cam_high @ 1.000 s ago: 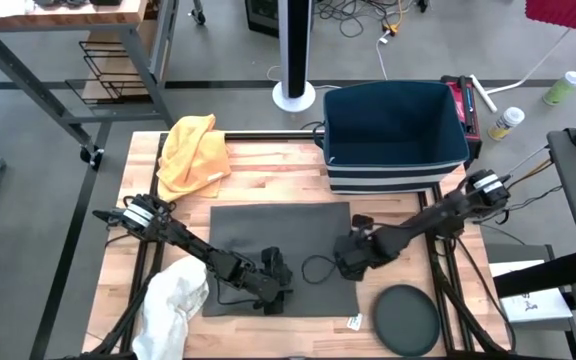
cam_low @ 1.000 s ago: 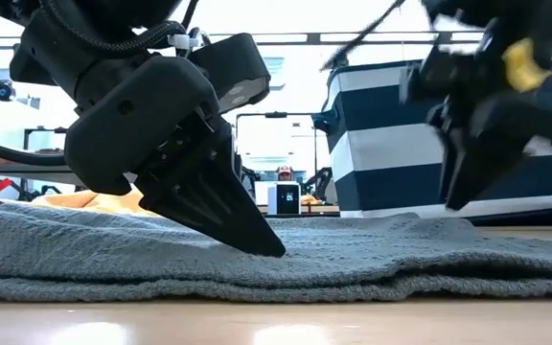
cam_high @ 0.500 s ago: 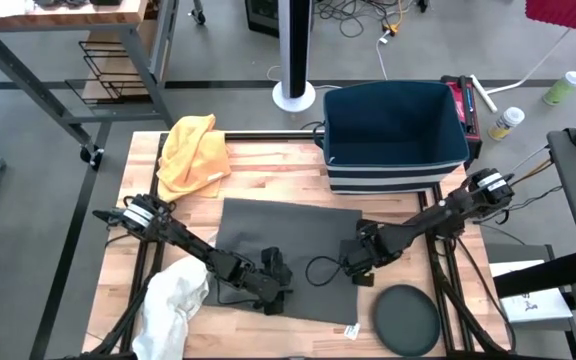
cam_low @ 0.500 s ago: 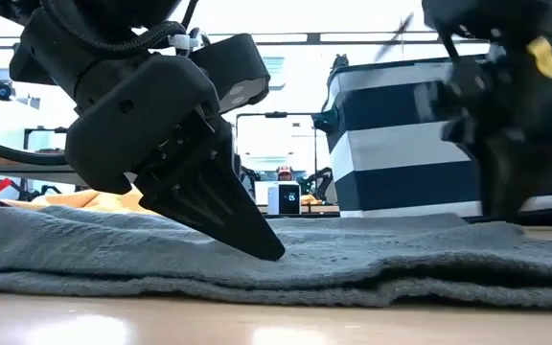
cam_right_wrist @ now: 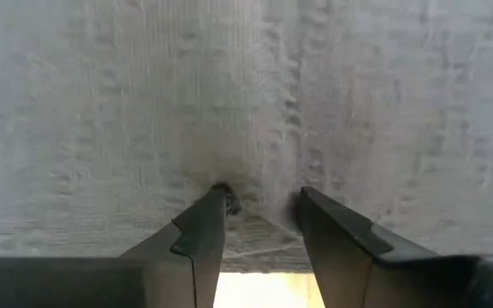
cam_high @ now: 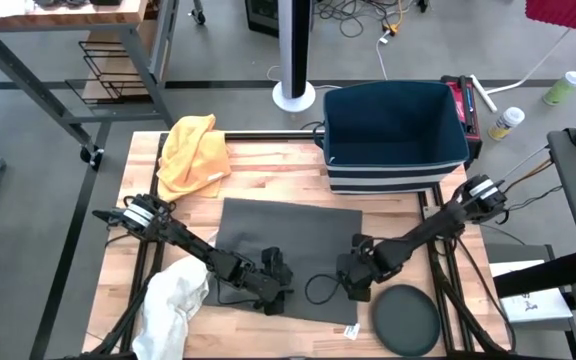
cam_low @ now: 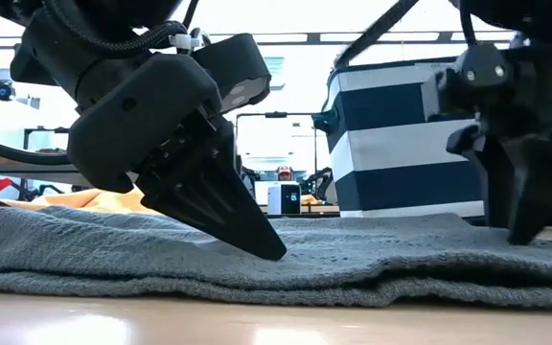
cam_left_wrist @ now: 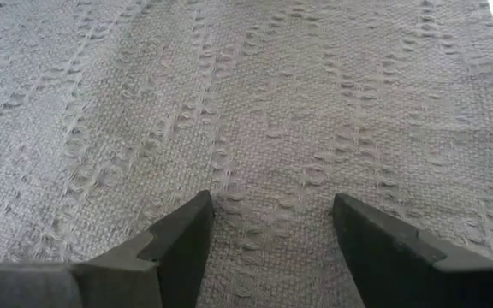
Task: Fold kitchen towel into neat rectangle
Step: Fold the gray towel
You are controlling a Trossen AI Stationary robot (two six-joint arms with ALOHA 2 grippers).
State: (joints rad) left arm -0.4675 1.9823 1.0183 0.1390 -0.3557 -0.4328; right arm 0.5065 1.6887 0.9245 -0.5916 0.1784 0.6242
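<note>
**Towel lies flat with both arms on it**

Towel (cam_high: 286, 255), dark grey, is spread out in the middle of the wooden surface (cam_high: 268, 160), a bit crooked. The left end effector (cam_high: 273, 285) presses down on its near part, fingers (cam_left_wrist: 182, 239) wide apart with only flat cloth between them. The right end effector (cam_high: 353, 283) sits at the towel's right edge, fingers (cam_right_wrist: 204, 227) partly apart with a small ridge of cloth between them. A striped blue bin (cam_high: 396, 135) stands behind the towel. A yellow cloth (cam_high: 193, 150) lies at the back left, a white cloth (cam_high: 173, 300) at the front left, and a dark round disc (cam_high: 405, 320) at the front right.
</note>
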